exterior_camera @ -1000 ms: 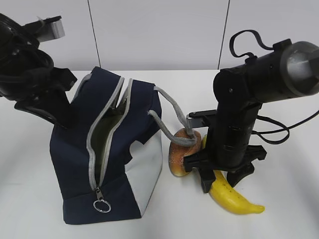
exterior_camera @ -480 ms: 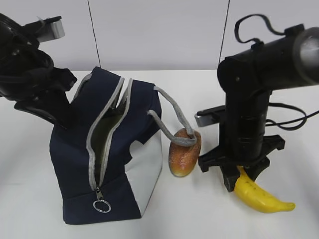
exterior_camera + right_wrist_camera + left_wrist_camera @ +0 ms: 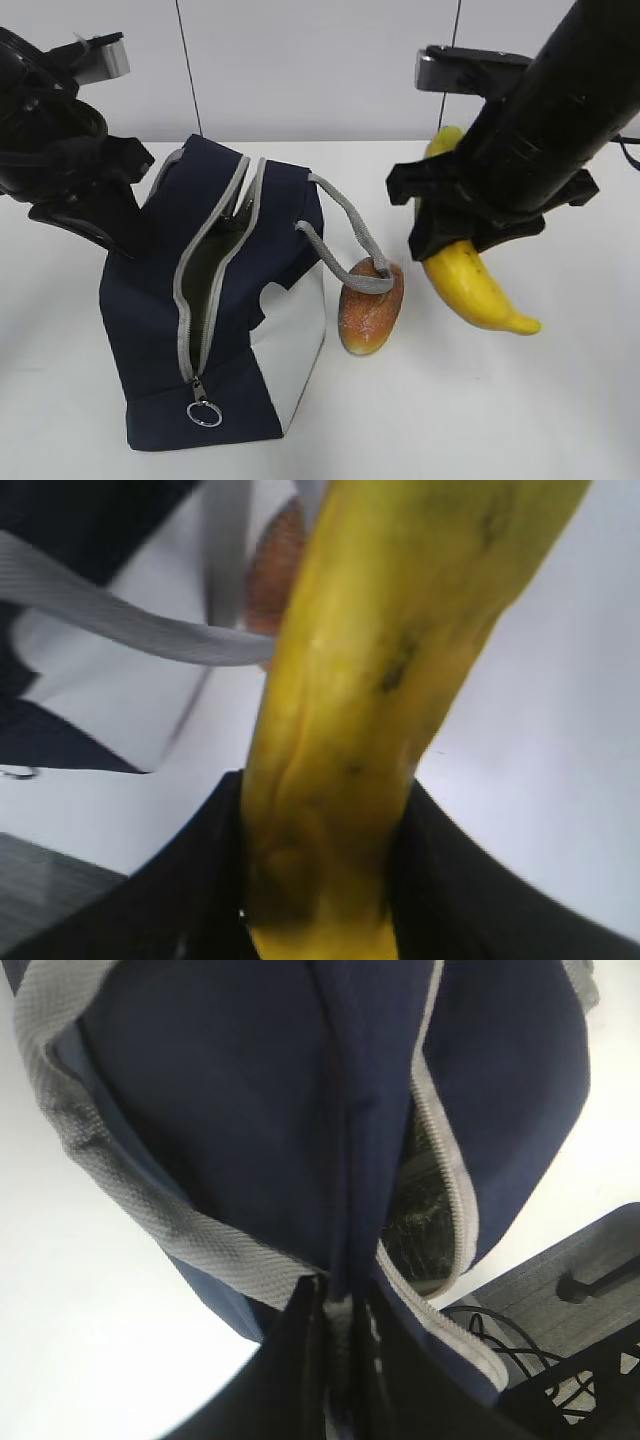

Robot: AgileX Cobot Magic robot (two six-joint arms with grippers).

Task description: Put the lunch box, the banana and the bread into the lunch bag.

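Note:
The navy lunch bag [image 3: 150, 330] stands at the left with its zipper open along the top. My left gripper [image 3: 340, 1300] is shut on the bag's [image 3: 230, 1090] fabric beside the opening, and in the exterior view its tips show dark in front of the bag. My right gripper [image 3: 455, 238] is shut on the yellow banana [image 3: 480, 290], which hangs tilted in the air, right of the bag. In the right wrist view the banana [image 3: 380, 660] fills the space between the fingers of my right gripper [image 3: 325, 810]. The bread [image 3: 370, 310] lies on the table against the bag, under a grey handle. The lunch box is out of view.
A grey strap handle [image 3: 345, 245] loops from the bag over the bread [image 3: 275, 570]. The ring zipper pull [image 3: 204, 412] hangs at the bag's near end. White table [image 3: 560, 410] stretches to the front and right. A wall stands behind.
My right gripper closed on the banana and raised it off the table, well above where it lay. The left gripper and the bag have not moved.

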